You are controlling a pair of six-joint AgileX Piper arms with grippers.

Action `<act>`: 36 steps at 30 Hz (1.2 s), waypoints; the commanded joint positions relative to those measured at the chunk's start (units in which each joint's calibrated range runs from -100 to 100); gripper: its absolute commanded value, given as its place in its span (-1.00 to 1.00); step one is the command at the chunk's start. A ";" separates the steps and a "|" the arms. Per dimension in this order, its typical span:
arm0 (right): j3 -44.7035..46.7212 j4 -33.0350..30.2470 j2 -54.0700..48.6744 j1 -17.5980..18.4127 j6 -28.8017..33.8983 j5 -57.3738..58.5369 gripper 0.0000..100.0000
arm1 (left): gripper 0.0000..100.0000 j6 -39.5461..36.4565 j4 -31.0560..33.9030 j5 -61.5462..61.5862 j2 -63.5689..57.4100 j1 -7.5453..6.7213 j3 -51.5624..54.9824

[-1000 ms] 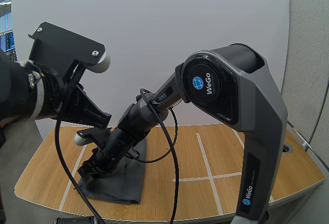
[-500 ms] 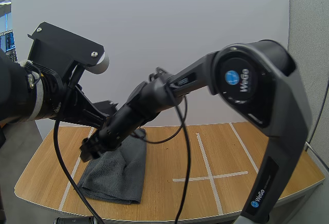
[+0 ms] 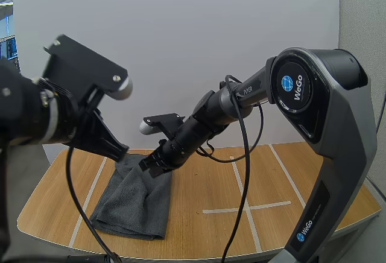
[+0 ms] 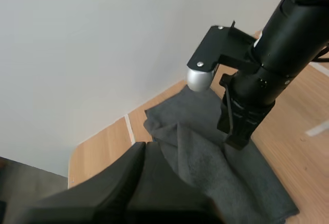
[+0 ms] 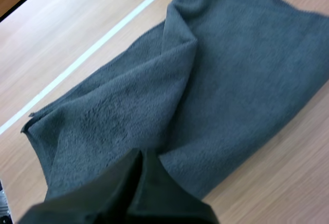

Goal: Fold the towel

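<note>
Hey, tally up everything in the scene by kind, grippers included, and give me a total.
Towel: 1, dark grey
Table: 1, wooden
Grippers: 2, the left gripper and the right gripper
Total: 4

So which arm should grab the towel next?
Probably left. The right gripper has drawn up and away to the grey towel's right edge, its fingers shut. The left gripper sits by the towel's far left corner, which looks handier.
</note>
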 commanded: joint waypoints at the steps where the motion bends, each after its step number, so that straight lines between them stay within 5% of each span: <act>1: 6.18 -0.65 -0.54 -0.85 -1.87 0.84 -1.00 | -1.00 4.73 -4.08 -8.58 10.67 -0.01 4.30; 19: 18.88 2.92 -3.99 -0.95 -7.16 -1.08 -1.00 | -1.00 20.27 -15.24 -27.04 40.90 -0.01 4.16; 22: 19.67 2.92 -6.66 -1.56 -7.16 -0.18 -1.00 | -1.00 24.77 -18.08 -28.94 46.68 0.67 4.06; 27: 19.85 2.71 -11.92 -2.83 -7.16 12.61 -1.00 | -1.00 34.39 -24.84 -19.58 57.43 4.21 1.63; 30: 19.96 3.32 -13.22 -2.83 -8.90 -2.40 -1.00 | -1.00 34.77 -26.27 2.94 61.77 7.07 -3.23; 36: 12.26 7.26 -5.94 -2.83 -12.47 -8.06 -1.00 | -1.00 33.40 -26.27 6.06 61.09 7.59 -3.36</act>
